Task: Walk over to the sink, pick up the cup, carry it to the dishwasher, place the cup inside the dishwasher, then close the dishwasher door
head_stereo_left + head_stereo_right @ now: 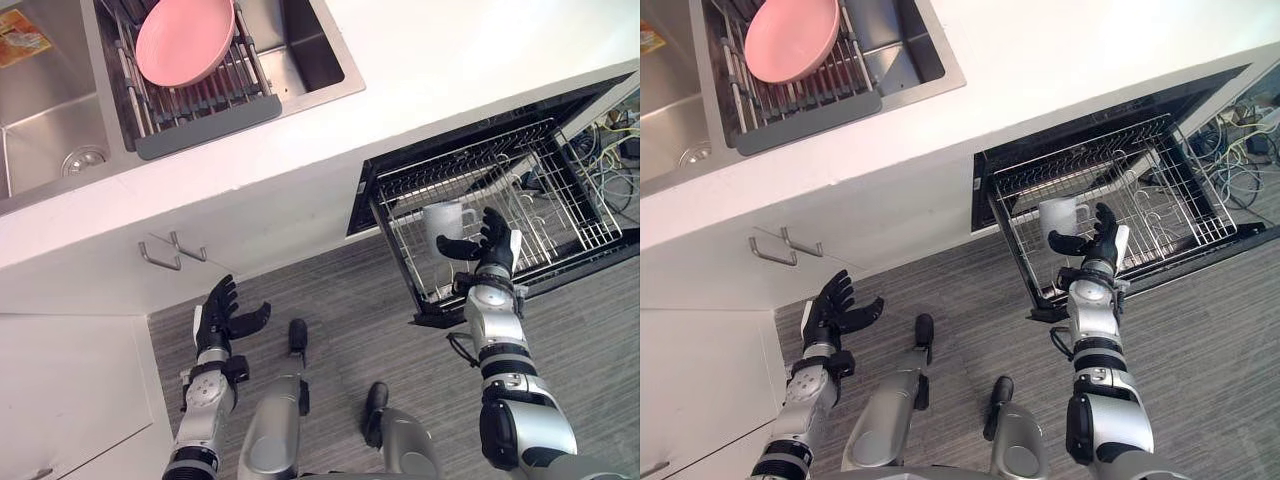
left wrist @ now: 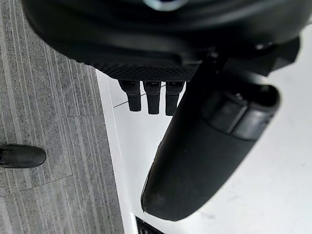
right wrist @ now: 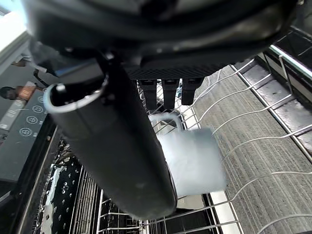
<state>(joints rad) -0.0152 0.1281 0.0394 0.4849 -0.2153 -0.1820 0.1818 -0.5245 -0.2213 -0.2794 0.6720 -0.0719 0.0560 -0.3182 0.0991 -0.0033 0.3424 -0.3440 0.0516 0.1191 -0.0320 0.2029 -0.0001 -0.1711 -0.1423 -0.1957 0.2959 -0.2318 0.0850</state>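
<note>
A white cup (image 1: 445, 222) with a handle stands in the pulled-out wire rack (image 1: 572, 205) of the open dishwasher. My right hand (image 1: 490, 240) is right beside the cup, fingers straight and thumb spread, not closed round it. In the right wrist view the cup (image 3: 195, 161) lies on the rack wires just past the straight fingers (image 3: 168, 92). My left hand (image 1: 215, 318) hangs open over the floor in front of the white cabinet, holding nothing.
The dishwasher door (image 1: 590, 268) is at the outer edge of the rack. A pink bowl (image 1: 185, 40) rests on a drying rack over the steel sink (image 1: 40, 110) in the white counter. Two cabinet handles (image 1: 160, 258) stick out near my left hand. Loose cables (image 1: 615, 150) lie beyond the dishwasher.
</note>
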